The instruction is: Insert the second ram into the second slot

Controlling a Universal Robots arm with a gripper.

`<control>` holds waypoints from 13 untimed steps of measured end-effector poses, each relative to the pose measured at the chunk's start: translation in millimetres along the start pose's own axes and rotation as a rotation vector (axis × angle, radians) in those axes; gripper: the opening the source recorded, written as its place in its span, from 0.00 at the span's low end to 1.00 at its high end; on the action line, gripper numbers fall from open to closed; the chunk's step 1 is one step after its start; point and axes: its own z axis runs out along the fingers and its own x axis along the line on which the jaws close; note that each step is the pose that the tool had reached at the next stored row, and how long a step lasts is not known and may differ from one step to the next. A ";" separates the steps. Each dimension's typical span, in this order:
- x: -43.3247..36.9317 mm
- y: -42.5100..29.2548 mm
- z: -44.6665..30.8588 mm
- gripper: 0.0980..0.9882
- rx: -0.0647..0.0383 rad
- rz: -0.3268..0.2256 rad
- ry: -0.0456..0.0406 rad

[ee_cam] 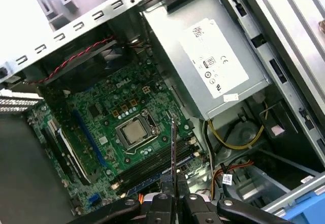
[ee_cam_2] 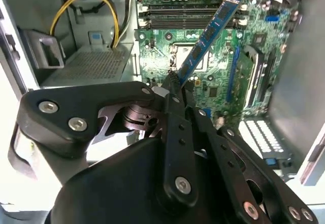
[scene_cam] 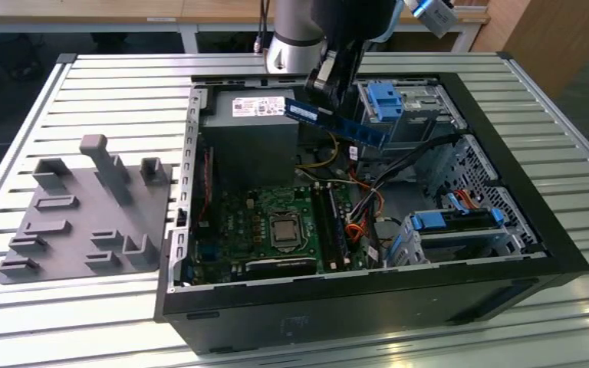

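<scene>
My gripper (scene_cam: 325, 84) hangs over the far part of the open computer case (scene_cam: 499, 238), shut on the second ram (scene_cam: 337, 123), a long dark blue stick with black chips. The stick is held near its middle and slopes down toward the exterior view's right, well above the board. In the second wrist view the ram (ee_cam_2: 210, 33) reaches out from the gripper (ee_cam_2: 172, 84) over the green motherboard (ee_cam_2: 213, 76). In the first wrist view the ram (ee_cam: 173, 153) shows edge-on above the gripper (ee_cam: 172, 201). The long dark memory slots (scene_cam: 333, 222) (ee_cam_2: 188, 17) (ee_cam: 157, 165) lie beside the CPU socket (scene_cam: 284, 228).
A grey power supply (scene_cam: 254, 115) fills the far corner of the case. Bright blue drive brackets (scene_cam: 385, 100) (scene_cam: 459, 218) stand along the exterior view's right, with loose cables (scene_cam: 366, 207) beside the slots. A grey moulded fixture (scene_cam: 80, 215) lies on the slatted table (scene_cam: 110, 84).
</scene>
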 end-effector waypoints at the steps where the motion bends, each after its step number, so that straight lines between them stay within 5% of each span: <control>1: 0.0 0.0 0.2 0.05 0.000 0.018 0.0000; 13: 0.0 -0.1 2.9 0.05 0.003 0.223 0.0020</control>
